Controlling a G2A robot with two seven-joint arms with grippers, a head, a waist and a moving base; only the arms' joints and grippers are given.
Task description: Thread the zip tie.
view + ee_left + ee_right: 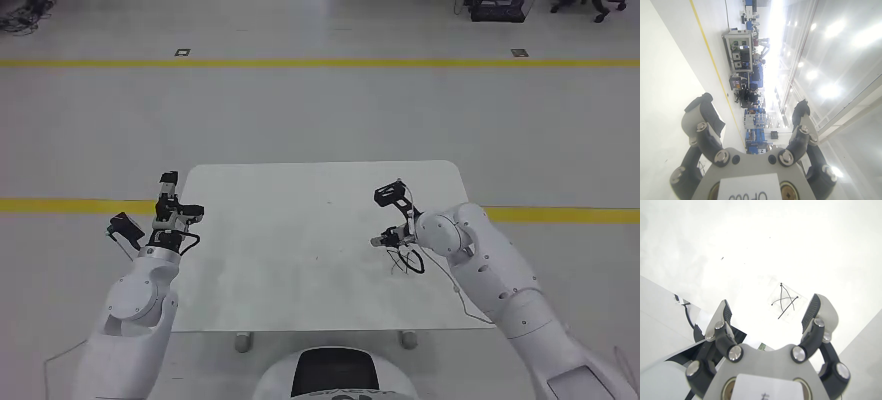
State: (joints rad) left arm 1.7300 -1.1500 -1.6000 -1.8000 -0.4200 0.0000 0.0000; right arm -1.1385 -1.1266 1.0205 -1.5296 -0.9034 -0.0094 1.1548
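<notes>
Looking down from the top, a flat white table (pixel 320 250) is seen in the middle. The white left arm (pixel 140 300) is held at the table's left edge. The white right arm (pixel 480 260) is held over the table's right side. The two arms are kept well apart.

In the left wrist view, the left gripper (pixel 754 99) is seen with its black fingers (pixel 704 108) spread wide. Nothing is held between them. The gripper is pointed out at a big room, with the table beside it.

In the right wrist view, the right gripper (pixel 770 300) is also spread wide, and nothing is held. A few thin black plastic zip ties (pixel 787 308) are laid across one another on a clear flat sheet (pixel 774 289) on the table. They are seen below the right gripper and are not touched by it.
</notes>
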